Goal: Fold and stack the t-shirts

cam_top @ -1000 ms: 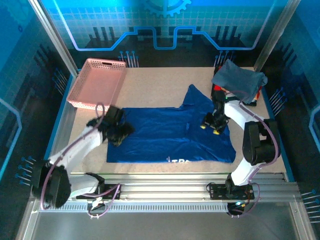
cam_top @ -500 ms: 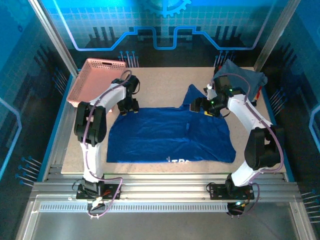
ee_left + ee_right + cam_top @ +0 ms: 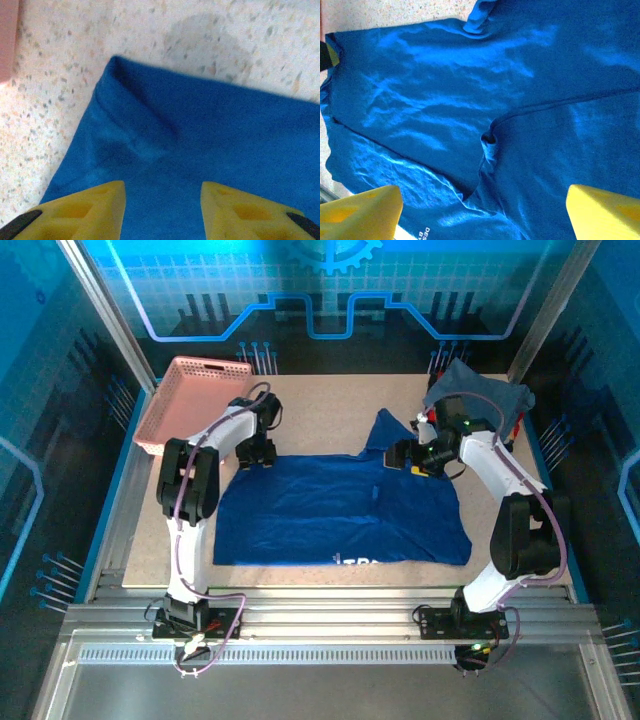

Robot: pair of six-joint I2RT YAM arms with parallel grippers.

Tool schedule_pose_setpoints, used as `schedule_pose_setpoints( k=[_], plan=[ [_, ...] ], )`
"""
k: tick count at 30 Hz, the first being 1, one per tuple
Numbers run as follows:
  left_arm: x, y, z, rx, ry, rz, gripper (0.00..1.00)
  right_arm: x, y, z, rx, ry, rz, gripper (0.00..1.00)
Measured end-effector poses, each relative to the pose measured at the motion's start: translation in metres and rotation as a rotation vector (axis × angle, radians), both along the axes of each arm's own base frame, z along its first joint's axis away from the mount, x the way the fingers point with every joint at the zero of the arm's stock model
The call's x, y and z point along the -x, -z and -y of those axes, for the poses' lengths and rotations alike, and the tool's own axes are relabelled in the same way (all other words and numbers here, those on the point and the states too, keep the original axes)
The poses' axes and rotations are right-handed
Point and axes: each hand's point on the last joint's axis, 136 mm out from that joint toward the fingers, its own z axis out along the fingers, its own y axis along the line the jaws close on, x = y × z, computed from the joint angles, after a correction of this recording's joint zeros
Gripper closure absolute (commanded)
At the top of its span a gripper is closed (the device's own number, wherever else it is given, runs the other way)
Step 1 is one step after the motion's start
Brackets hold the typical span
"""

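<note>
We see the royal-blue t-shirt (image 3: 340,510) spread flat across the middle of the table (image 3: 310,410). In the top view its white lettering (image 3: 352,561) sits at the lower edge of the cloth, and one sleeve (image 3: 388,430) pokes up toward the upper middle of the frame. The slate grey-blue t-shirt (image 3: 480,395) lies crumpled in the upper right of that view, apart from the blue one.

At the upper left corner of the blue shirt we find the left gripper (image 3: 256,455). In the left wrist view its yellow fingers (image 3: 95,210) sit at the bottom of the frame, spread apart with nothing held between them. The shirt's corner with its folded hem lies just beyond, against the speckled tabletop. We cannot tell whether the tips touch the cloth.

The right gripper (image 3: 415,462) hangs over the upper right part of the shirt, just below the sleeve. In the right wrist view its fingers (image 3: 360,210) stand in the lower left and lower right corners, released wide, with wrinkled blue cloth and a seam beneath them.

The pink perforated basket (image 3: 190,405) stands in the upper left of the top view, near the left arm and apart from the blue shirt.
</note>
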Motion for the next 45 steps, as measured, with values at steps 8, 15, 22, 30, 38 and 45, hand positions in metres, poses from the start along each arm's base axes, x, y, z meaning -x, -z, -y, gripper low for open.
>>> schedule_pose_setpoints(
  k=[8, 15, 22, 30, 38, 45],
  plan=[
    [-0.001, 0.021, -0.01, -0.036, 0.005, -0.039, 0.72, 0.004, 0.008, 0.007, -0.003, 0.013, -0.022, 0.14],
    [-0.002, 0.017, -0.015, -0.043, 0.023, -0.034, 0.83, -0.031, -0.012, 0.024, 0.033, 0.069, 0.012, 0.15],
    [-0.008, -0.03, -0.012, -0.01, 0.052, 0.075, 0.94, -0.115, -0.034, 0.027, 0.079, 0.136, 0.092, 0.18],
    [-0.001, -0.059, -0.009, 0.031, 0.068, 0.137, 1.0, -0.167, 0.017, 0.007, 0.074, 0.143, 0.001, 0.29],
    [0.005, -0.054, -0.005, 0.064, 0.075, 0.132, 0.8, -0.175, 0.062, -0.014, 0.083, 0.128, -0.092, 0.32],
    [-0.003, -0.043, -0.005, 0.063, 0.074, 0.139, 0.64, -0.199, 0.064, -0.023, 0.079, 0.127, -0.051, 0.37]
  ],
)
